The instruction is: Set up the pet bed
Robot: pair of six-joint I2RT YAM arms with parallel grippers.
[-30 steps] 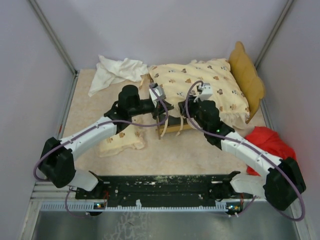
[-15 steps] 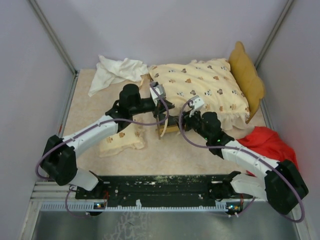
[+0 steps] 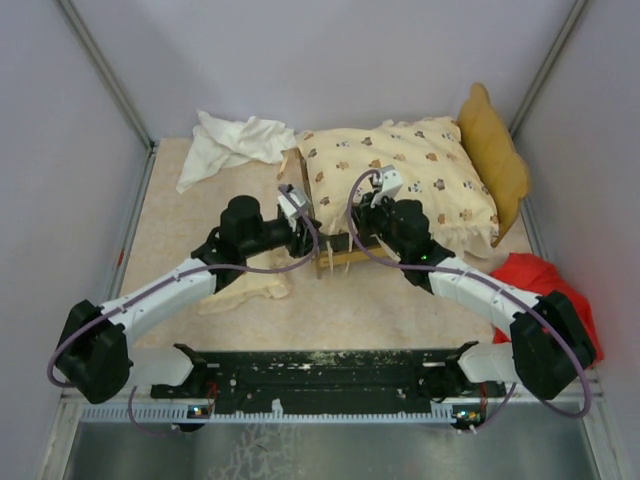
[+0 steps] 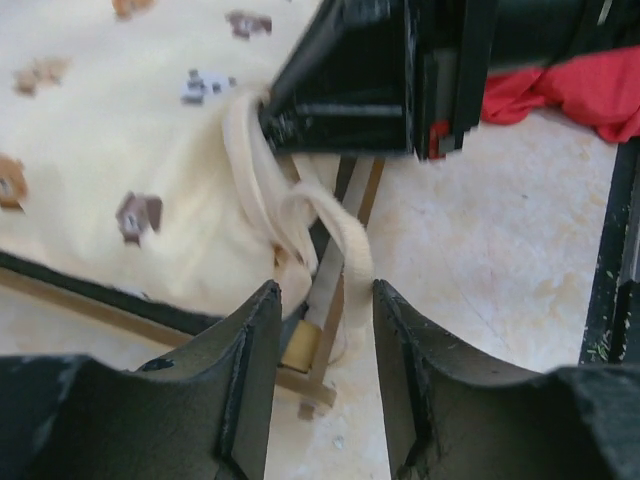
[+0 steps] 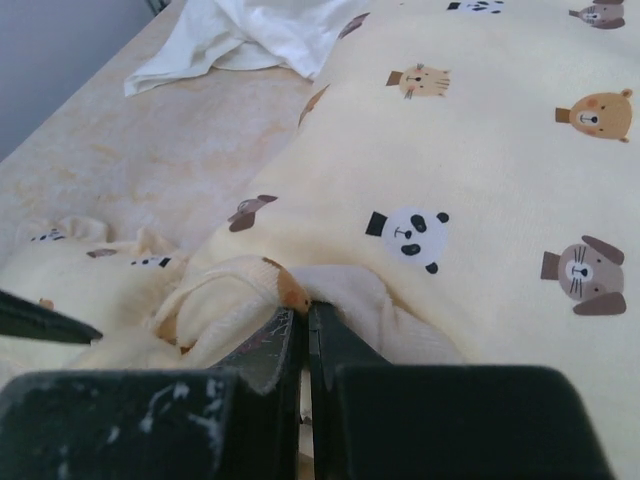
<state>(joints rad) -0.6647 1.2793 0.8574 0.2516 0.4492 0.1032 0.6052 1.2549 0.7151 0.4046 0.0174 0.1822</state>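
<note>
Though parted, left gripper [image 4: 322, 295]: cushion [image 4: 100, 130] tie loop [image 4: 345, 235] just ahead
Right gripper [image 5: 305, 310]: clenched on cushion hem, bed frame [image 3: 495, 150] near-left corner

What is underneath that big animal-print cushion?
The pale wooden bed frame: its near rail and a leg poke out below the cushion, and the wavy headboard stands at the right end. Whatever lies beneath the rest of the cushion is covered and cannot be seen.

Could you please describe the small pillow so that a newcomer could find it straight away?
Start at the pet bed at the table's far side. Near-left of it, partly under the left arm, lies the small pillow. Unlike the plain white cloth behind, it is cream with animal prints.
</note>
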